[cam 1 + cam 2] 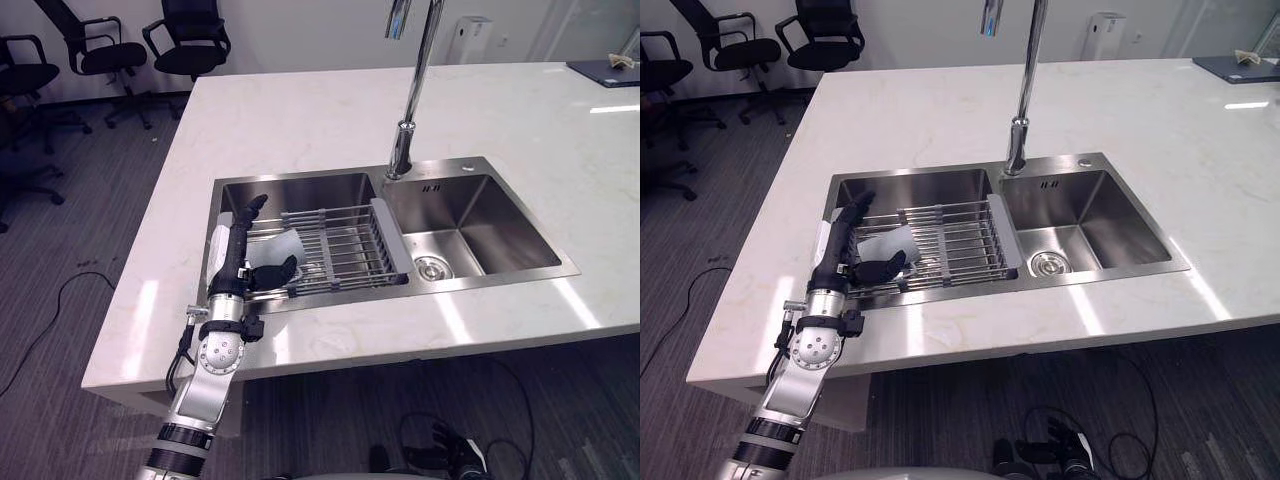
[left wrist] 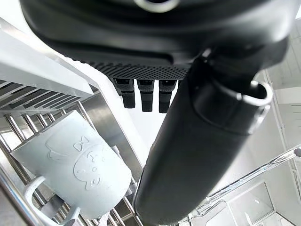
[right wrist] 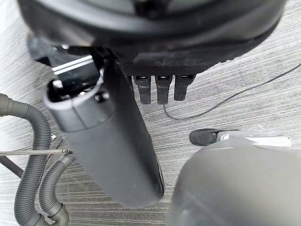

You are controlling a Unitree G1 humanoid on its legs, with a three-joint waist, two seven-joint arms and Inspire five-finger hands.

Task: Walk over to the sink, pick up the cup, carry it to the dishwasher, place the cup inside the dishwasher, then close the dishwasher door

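Left wrist view puts the cup (image 2: 75,165) just past the thumb of the left robot hand (image 2: 155,37): a pale mug with a raised figure on its wall, lying on its side on the wires of the dish rack (image 2: 28,127), handle (image 2: 33,197) pointing away from the palm. From the head camera the left robot hand (image 1: 237,250) is reached down into the left basin of the sink (image 1: 480,275), fingers straight and thumb spread toward the cup (image 1: 285,246), so it is open and grips nothing. Whether the thumb already touches the mug I cannot tell.

The right robot hand (image 3: 155,28) hangs idle over the floor (image 3: 235,61), fingers relaxed and empty.

The likeliest trouble is the mug rolling. It rests on its rounded wall, and a thumb pressing in first could nudge it along the wires, away from the palm, before the fingers come round. A second risk is the handle: it sits low among the wires on the far side from the hand, and lifting straight up might hook it and drag the dish rack (image 1: 340,240) along. The fingers lie close to the basin's wall and the rack's end piece, so curling them could catch a wire instead of the mug. A shallow pinch on that smooth surface would probably slip on the way to the dishwasher.
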